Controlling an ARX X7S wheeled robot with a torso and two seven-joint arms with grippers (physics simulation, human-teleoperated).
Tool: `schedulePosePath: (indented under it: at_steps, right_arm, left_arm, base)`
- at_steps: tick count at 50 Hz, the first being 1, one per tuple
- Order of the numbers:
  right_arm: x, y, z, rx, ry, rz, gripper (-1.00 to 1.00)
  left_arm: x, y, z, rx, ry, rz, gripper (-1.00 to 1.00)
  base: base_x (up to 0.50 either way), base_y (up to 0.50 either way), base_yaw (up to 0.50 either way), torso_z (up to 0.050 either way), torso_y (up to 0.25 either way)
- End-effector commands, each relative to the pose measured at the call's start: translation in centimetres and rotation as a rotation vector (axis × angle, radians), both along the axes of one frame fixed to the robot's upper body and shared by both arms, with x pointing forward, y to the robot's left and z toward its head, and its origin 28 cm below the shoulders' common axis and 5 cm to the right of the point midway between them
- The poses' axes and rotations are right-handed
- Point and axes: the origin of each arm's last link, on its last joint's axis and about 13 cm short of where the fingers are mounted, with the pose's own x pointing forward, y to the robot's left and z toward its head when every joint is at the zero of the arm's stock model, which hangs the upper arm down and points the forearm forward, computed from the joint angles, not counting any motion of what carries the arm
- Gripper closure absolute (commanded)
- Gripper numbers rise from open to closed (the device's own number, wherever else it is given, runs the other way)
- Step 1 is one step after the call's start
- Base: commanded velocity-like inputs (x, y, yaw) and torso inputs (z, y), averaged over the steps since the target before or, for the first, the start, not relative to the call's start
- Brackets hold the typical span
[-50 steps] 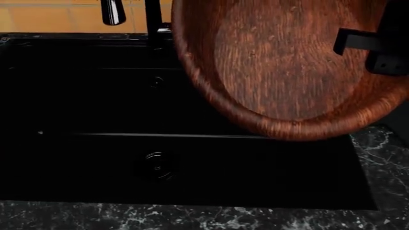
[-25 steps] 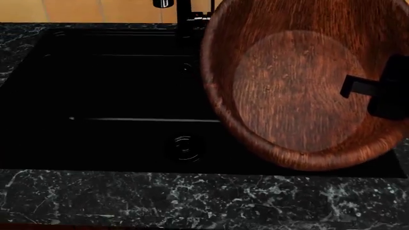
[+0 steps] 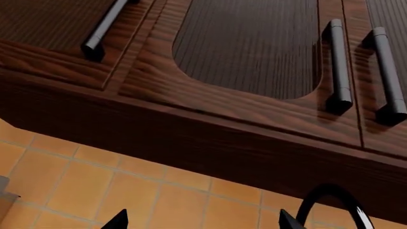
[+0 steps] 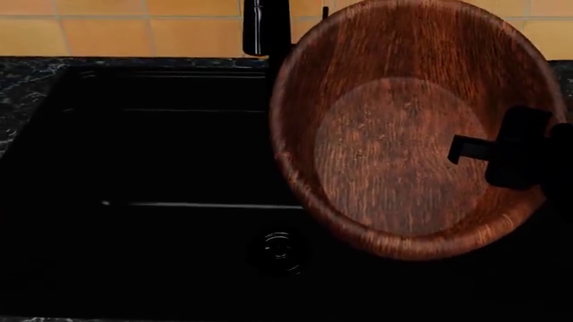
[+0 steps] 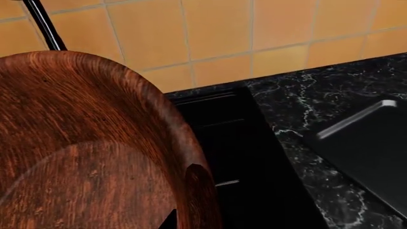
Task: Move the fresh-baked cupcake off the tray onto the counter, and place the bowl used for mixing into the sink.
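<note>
The large reddish-brown wooden bowl [image 4: 403, 141] hangs tilted over the right part of the black sink [image 4: 152, 168], its inside facing me. My right gripper [image 4: 512, 155] is shut on the bowl's right rim, one finger inside the wall. In the right wrist view the bowl [image 5: 83, 143] fills the near side, and my right gripper [image 5: 192, 223] pinches its rim. The dark tray [image 5: 372, 152] lies on the black marble counter [image 5: 299, 107] beside the sink [image 5: 232, 143]. My left gripper [image 3: 202, 224] is open and empty, pointing up at the wall. The cupcake is out of view.
The black faucet [image 4: 266, 27] stands at the sink's back edge, just left of the bowl; its arc shows in the left wrist view [image 3: 330, 200]. The drain [image 4: 279, 248] is below the bowl. Orange wall tiles [image 4: 117, 30] and dark wood cabinets [image 3: 254, 47] lie behind.
The head view has shifted: the front counter strip has left the frame and the tiled wall has come in. The bowl stays in my right gripper, and more of its rim shows over the sink.
</note>
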Motion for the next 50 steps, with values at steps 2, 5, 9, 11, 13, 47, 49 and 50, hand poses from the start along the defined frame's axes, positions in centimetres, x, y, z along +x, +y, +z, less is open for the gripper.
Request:
schedulePosePath:
  at_steps: [2,5,9,11,13,47,49,50]
  right_arm:
    - [0.7,0.1,-1.4,-0.006,0.025,0.005,1.0]
    - [0.8,0.0,-1.6,-0.003,0.027,0.003,1.0]
    - [0.8,-0.5,-2.1,0.005,0.035,-0.038,1.0]
    - [0.7,-0.7,-2.3,0.012,0.037,-0.041,1.0]
    - [0.7,-0.7,-2.6,0.018,0.04,-0.041,1.0]
    - [4.8,0.1,-5.6,0.049,0.11,-0.002,1.0]
    - [4.9,0.2,-5.8,0.047,0.117,0.001,1.0]
    - [5.0,0.3,-5.9,0.048,0.119,0.004,1.0]
  left_arm:
    - [0.0,0.0,0.0,0.006,0.0,0.002,-1.0]
    - [0.0,0.0,0.0,0.006,0.0,0.001,-1.0]
    - [0.0,0.0,0.0,0.009,0.003,0.002,-1.0]
    - [0.0,-0.1,0.0,0.011,0.003,0.002,-1.0]
    - [0.0,-0.1,0.0,0.012,0.005,0.006,-1.0]
    - [0.1,-0.1,0.0,0.016,0.008,0.002,-1.0]
    - [0.1,-0.1,0.0,0.015,0.008,0.002,-1.0]
    - [0.1,-0.1,0.0,0.016,0.009,0.002,-1.0]
  base:
    - [0.13,0.18,0.0,0.0,0.0]
    - [0.14,0.2,0.0,0.0,0.003]
    - [0.06,0.07,0.0,0.0,0.0]
    - [0.0,0.0,0.0,0.0,0.0]
    - [0.0,0.0,0.0,0.0,0.0]
    - [0.0,0.0,0.0,0.0,0.0]
    - [0.0,0.0,0.0,0.0,0.0]
    - [0.0,0.0,0.0,0.0,0.0]
